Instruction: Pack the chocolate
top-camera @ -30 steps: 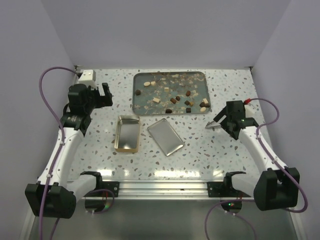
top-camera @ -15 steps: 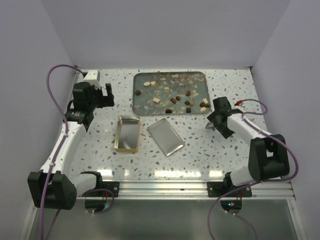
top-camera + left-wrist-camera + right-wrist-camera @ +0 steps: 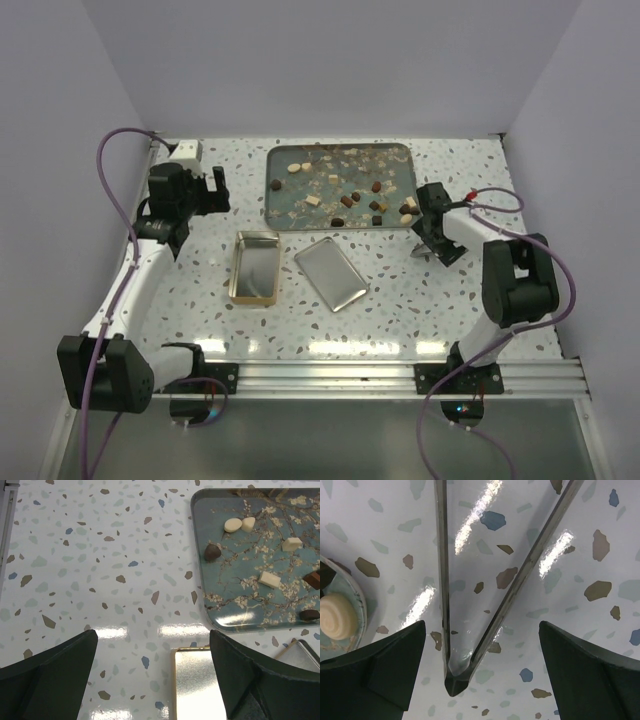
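On the tray (image 3: 395,158) at the far side lies the chocolate (image 3: 376,186), scattered; the open tin (image 3: 253,268) and its lid (image 3: 331,273) sit nearer; right gripper (image 3: 482,625) spread wide astride tongs (image 3: 442,555) lying on the table (image 3: 400,300); left gripper (image 3: 152,632) spread too, left of the tray.

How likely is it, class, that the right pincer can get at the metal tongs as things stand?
Probably yes: the right pincer is open, one finger either side of the tongs, which lie bare on the tabletop with nothing across them.
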You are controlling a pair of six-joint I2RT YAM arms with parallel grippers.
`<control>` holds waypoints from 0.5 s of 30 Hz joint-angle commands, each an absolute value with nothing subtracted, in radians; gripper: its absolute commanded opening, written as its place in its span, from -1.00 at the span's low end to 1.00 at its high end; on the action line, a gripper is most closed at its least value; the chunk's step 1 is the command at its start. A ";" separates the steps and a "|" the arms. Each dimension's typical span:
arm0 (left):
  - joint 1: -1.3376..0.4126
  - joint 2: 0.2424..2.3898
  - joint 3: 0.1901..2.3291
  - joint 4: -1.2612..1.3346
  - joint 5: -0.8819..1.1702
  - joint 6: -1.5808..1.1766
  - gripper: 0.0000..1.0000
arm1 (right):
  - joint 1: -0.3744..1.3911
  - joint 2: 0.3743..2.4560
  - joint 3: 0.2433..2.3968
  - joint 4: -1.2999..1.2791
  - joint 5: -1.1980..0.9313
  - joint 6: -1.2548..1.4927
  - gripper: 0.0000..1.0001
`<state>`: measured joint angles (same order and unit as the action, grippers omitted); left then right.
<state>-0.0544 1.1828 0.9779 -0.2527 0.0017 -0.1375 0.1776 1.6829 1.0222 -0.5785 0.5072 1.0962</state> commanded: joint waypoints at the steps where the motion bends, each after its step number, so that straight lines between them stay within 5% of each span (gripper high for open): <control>1: -0.049 1.184 1.011 -0.202 0.017 -0.120 1.00 | 0.181 1.703 1.062 -0.615 0.584 1.141 0.97; 15: -0.049 1.177 1.022 -0.230 -0.021 -0.112 1.00 | 0.121 1.792 1.055 -0.545 0.555 1.026 0.86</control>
<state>-0.0544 1.1828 0.9783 -0.2535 -0.0010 -0.1352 0.1616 1.7664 1.0603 -0.5854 0.5472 1.0683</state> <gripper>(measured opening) 0.997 0.941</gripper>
